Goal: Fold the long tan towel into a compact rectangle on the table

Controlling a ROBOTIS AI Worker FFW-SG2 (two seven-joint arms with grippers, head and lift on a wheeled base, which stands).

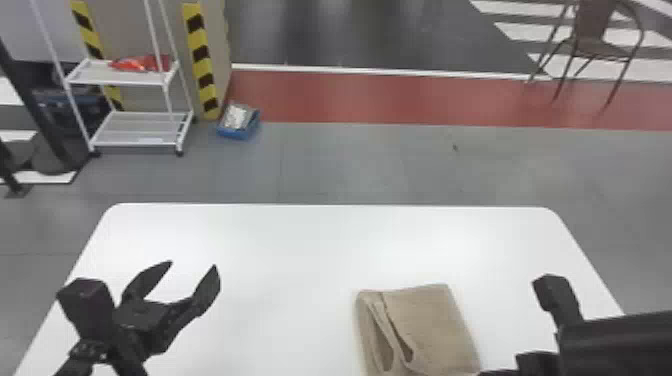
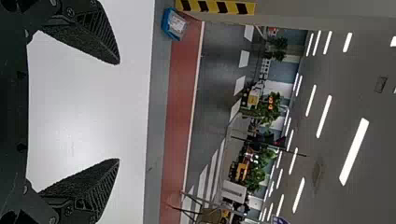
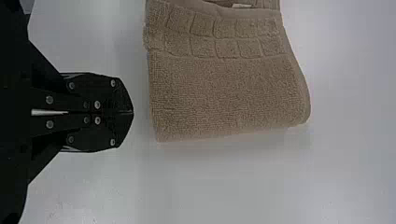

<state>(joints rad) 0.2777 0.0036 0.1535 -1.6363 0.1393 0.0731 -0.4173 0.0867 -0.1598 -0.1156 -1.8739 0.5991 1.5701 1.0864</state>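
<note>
The tan towel (image 1: 435, 325) lies folded into layers on the white table (image 1: 300, 250), right of centre near the front, its left side showing loose, gaping folds. In the right wrist view the towel (image 3: 224, 93) has a band of stitched squares along one part. My left gripper (image 1: 192, 265) is over the table's left side, open and well apart from the towel; in the left wrist view the left gripper (image 2: 119, 111) has nothing between its fingers. My right arm (image 1: 615, 345) is at the towel's right. The right gripper (image 3: 132, 112) is shut beside the towel, not touching it.
Beyond the table's far edge is grey floor with a blue box (image 1: 239, 121), a white shelf cart (image 1: 135, 127) at the left and a brown chair (image 1: 592, 47) at the far right. Bare tabletop lies between the left gripper and the towel.
</note>
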